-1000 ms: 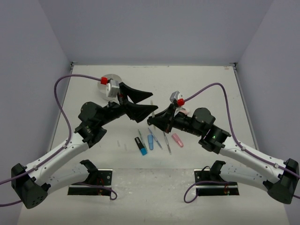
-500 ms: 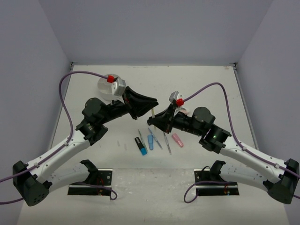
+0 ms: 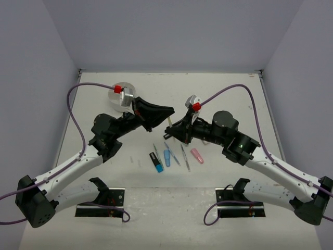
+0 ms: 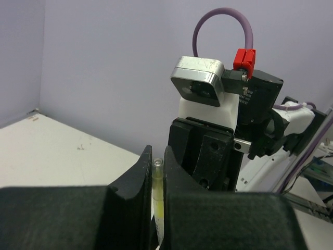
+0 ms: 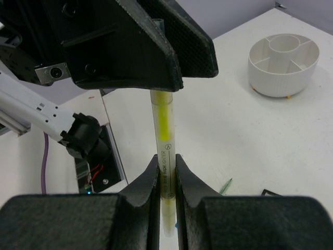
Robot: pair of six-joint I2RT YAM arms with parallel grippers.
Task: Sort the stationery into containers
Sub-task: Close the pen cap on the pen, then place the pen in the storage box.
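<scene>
Closing left gripper [image 4: 156,161] fully from wide onto top of yellow stick [image 5: 162,122], also pinching its lower end with right gripper [image 5: 166,169] mid-air between arms; best loosening right grip first, then carrying to white tub [image 5: 276,78].

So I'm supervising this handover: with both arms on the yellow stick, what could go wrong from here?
The left jaws and the right jaws are both shut on the yellow stick in mid-air. If either arm moves before one lets go, the stick may bend or twist loose.
The left jaws hold only its upper end, so once freed it might swing or slip and drop among the loose pens.
</scene>
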